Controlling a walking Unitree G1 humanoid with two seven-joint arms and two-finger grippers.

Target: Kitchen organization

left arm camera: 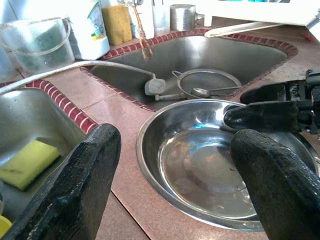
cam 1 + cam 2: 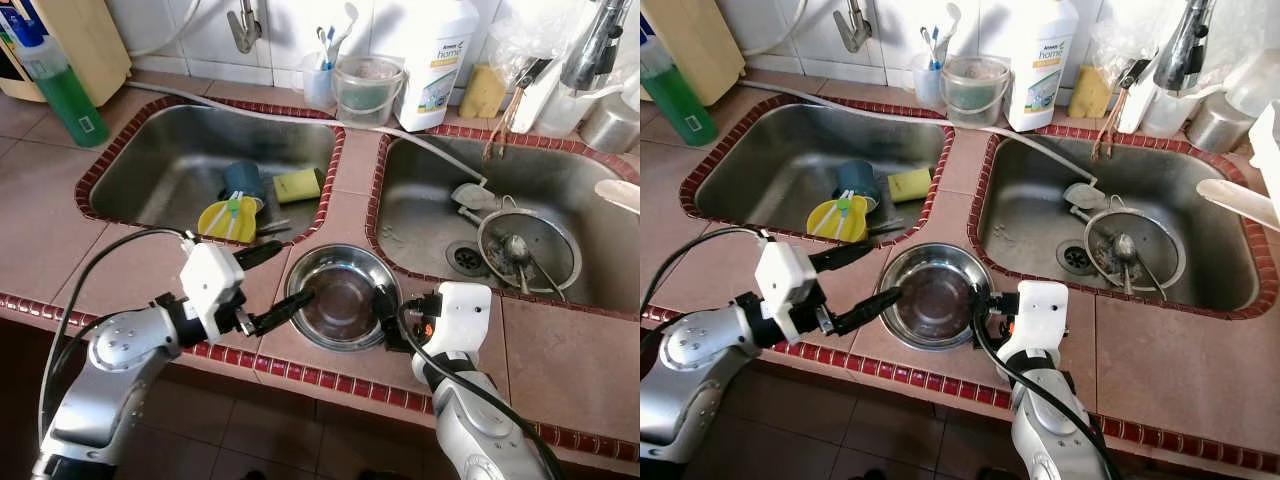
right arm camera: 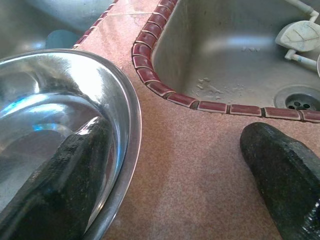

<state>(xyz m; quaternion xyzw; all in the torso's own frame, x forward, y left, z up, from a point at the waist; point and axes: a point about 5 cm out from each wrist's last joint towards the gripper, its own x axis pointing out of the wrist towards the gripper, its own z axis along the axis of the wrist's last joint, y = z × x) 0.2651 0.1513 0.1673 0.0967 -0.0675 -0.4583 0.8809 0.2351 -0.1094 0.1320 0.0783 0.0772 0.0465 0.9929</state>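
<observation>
The steel bowl point(image 2: 340, 296) sits on the tabletop point(image 2: 560, 350) between two sinks. The left claw point(image 2: 268, 285) is spread at its left rim. The right claw point(image 3: 170, 165) is spread astride its right rim.

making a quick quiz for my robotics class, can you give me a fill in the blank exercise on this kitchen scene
1. The steel bowl sits on the tiled counter between the two ____.
2. The yellow sponge lies in the ____ sink.
3. The right gripper has one finger inside the bowl's rim and one ____ it.
4. The left gripper is ____, one fingertip at the bowl's rim.

Missing words: sinks; left; outside; open
</observation>
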